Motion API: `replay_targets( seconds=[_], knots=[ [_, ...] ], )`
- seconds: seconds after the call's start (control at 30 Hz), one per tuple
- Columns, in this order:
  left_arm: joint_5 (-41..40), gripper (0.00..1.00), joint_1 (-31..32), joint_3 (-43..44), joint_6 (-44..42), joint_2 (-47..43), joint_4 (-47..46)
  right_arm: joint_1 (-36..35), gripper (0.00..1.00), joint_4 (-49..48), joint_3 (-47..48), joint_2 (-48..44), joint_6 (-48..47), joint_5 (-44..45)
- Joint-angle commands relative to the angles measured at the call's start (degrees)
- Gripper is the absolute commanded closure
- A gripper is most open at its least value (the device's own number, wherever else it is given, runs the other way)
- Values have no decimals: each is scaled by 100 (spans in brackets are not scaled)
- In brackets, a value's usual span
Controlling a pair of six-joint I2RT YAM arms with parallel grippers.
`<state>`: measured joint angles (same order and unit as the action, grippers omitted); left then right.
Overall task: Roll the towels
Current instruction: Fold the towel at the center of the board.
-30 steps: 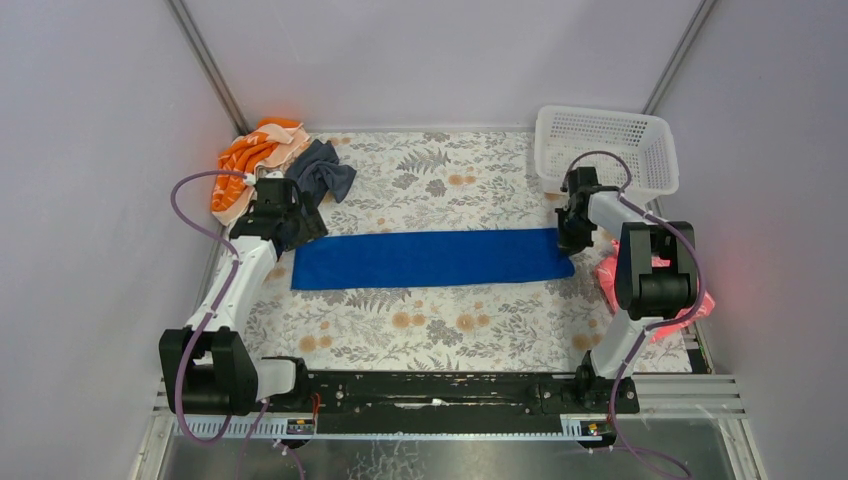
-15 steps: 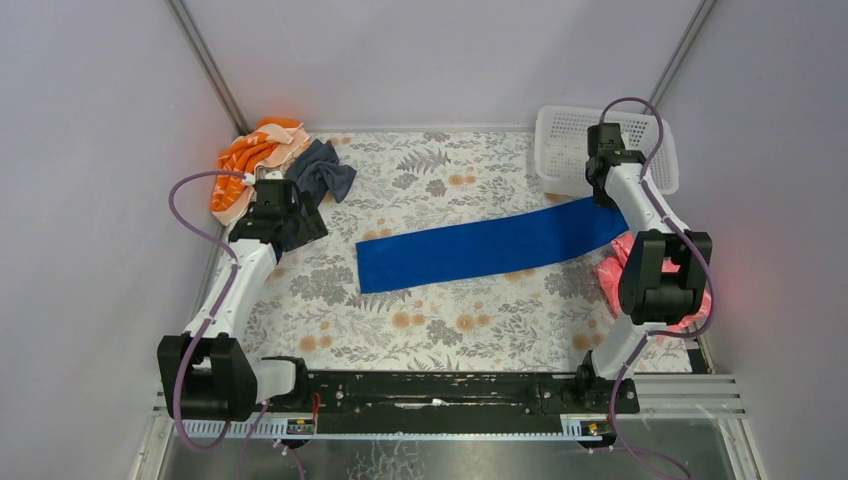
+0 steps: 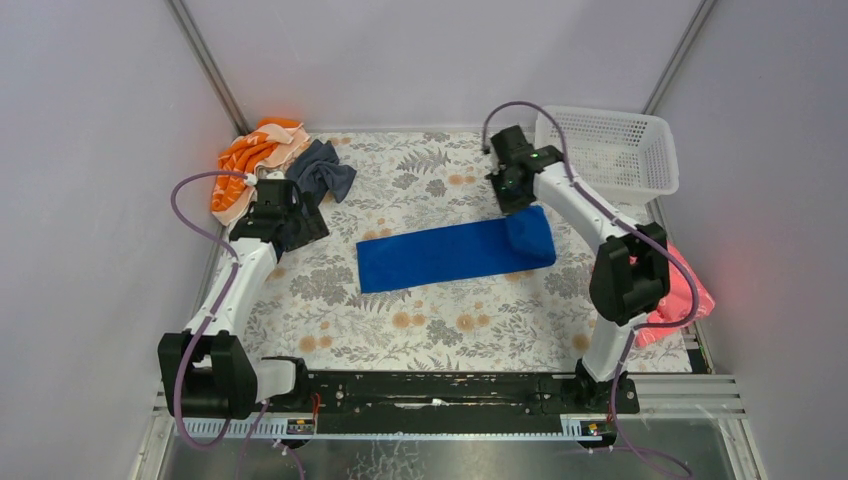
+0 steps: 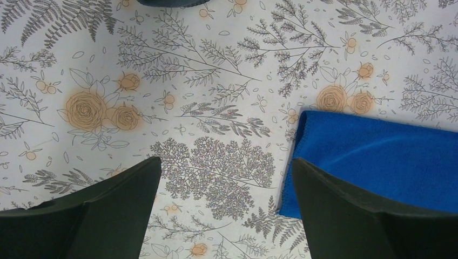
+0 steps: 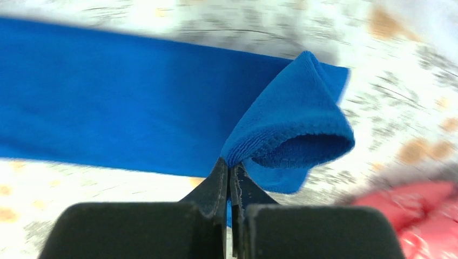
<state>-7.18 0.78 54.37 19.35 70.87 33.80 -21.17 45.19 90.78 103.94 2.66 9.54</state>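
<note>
Blue towel (image 3: 440,255) stretches as a long flat strip on the worktop (image 4: 162,81) between the two pincers, one end lifted and curled back over the strip. Right pincer (image 5: 229,181) is closed tight on that curled hem, the loop of cloth hanging just ahead of its tips. Left pincer (image 4: 225,164) hovers wide open and holds nothing, with the strip's other end just beside one finger. For a neat roll, I'd judge the loop should be set down small and square to the long edges, then turned toward the left pincer under steady tension; that pincer could pin its end so the strip doesn't slide or skew
</note>
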Motion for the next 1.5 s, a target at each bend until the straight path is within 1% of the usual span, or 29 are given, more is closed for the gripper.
replay_targets(
  seconds=[0.0, 0.07, 0.1, 0.33, 0.43, 0.6, 0.77, 1.0, 1.2, 1.47],
  knots=[
    [105, 10, 37, -23, -63, 78, -238, -647, 100, 143, 318, 196, 375, -1056],
    [138, 10, 40, -21, -64, 106, -243, -888, 100, 20, 353, 298, 605, -1272],
    [171, 10, 38, -23, -69, 110, -243, -991, 100, -8, 526, 372, 665, -1370],
    [380, 10, 38, -23, -64, 203, -252, -1681, 100, -42, 1262, 840, 1081, -1575],
    [620, 10, 43, -14, -9, 229, -268, -1880, 100, -52, 1463, 986, 1336, -1724],
    [1063, 10, 38, -27, 124, 363, -279, -2192, 100, -304, 1521, 1148, 1596, -1958],
    [1351, 11, 37, -115, 226, 464, -233, -2374, 100, -699, 1440, 1213, 1843, -2213],
    [1463, 12, 43, -316, 306, 467, -310, -2513, 100, -997, 1415, 1348, 2059, -2530],
    [1576, 15, 41, -354, 290, 555, -374, -2549, 100, -1307, 1402, 1438, 2397, -2558],
    [1665, 16, 30, -402, 328, 592, -442, -2578, 98, -1573, 1405, 1748, 2496, -2766]
  ],
)
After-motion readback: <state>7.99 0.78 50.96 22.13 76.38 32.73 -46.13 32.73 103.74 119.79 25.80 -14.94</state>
